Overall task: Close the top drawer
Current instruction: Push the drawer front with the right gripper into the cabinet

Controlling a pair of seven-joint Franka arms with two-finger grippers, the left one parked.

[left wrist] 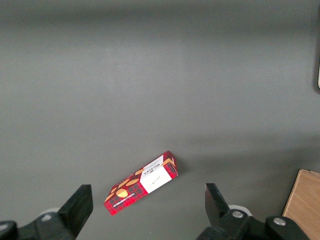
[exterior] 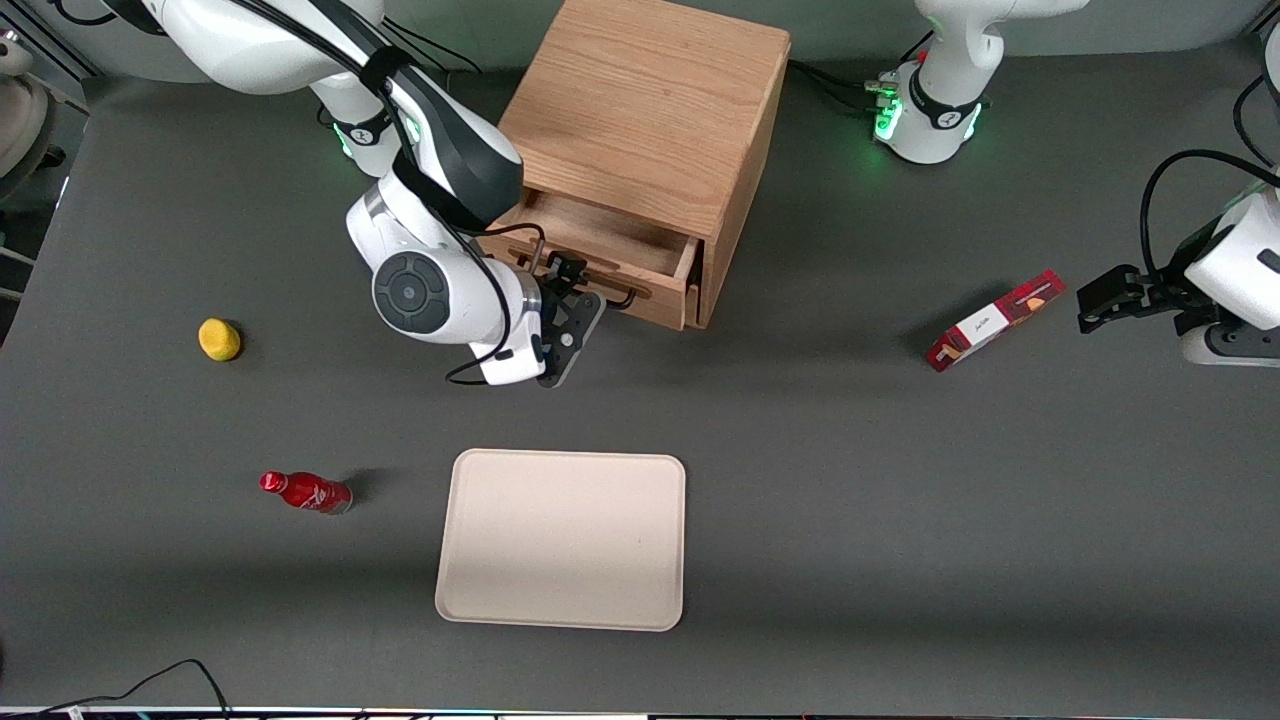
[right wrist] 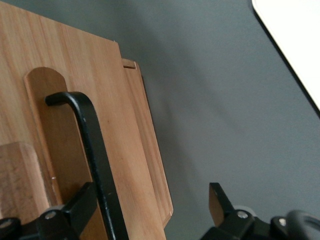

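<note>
Top drawer (exterior: 600, 262) stood partly pulled out. Pincer (exterior: 572, 300) sat at its front, fingers spread wide astride black handle (right wrist: 92, 150), gripping nothing.

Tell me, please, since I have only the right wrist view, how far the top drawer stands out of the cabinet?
Observer: The top drawer is pulled partway out; its inside is open to view from above.
Operator: Is anything inside it?
Observer: Nothing shows in the part I can see.
Operator: Where does the end effector sit on the table?
Observer: The end effector is in front of the drawer's front, and the tray lies nearer the front camera, apart from it.
</note>
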